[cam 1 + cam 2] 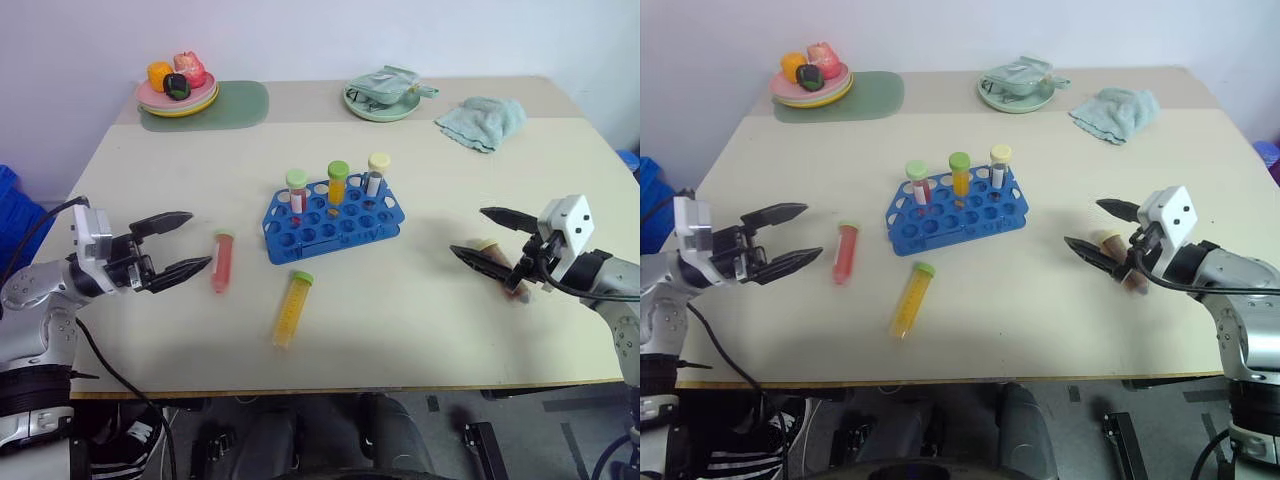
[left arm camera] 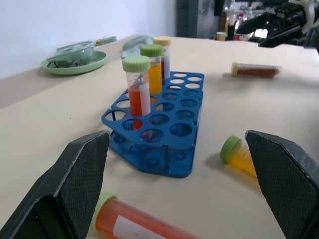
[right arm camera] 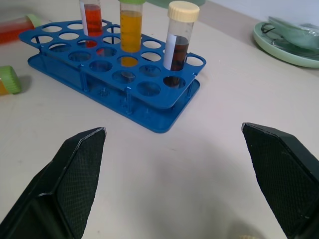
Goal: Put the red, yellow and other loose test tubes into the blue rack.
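The blue rack (image 1: 300,245) stands mid-table with three capped tubes upright in its back row: red (image 1: 297,192), orange (image 1: 338,184) and dark (image 1: 376,176). A loose red tube (image 1: 222,262) lies left of the rack. A loose yellow tube (image 1: 290,310) with a green cap lies in front of it. A brown tube (image 2: 256,69) with a cream cap lies at the right. My left gripper (image 1: 200,239) hovers open left of the red tube, empty. My right gripper (image 1: 467,231) is open just above the brown tube, holding nothing.
At the back left, a pink plate (image 1: 147,97) of toy fruit sits on a green mat (image 1: 240,105). A pale green plate (image 1: 360,108) with a bag is at back centre, a teal cloth (image 1: 483,121) at back right. The table's front edge is near both arms.
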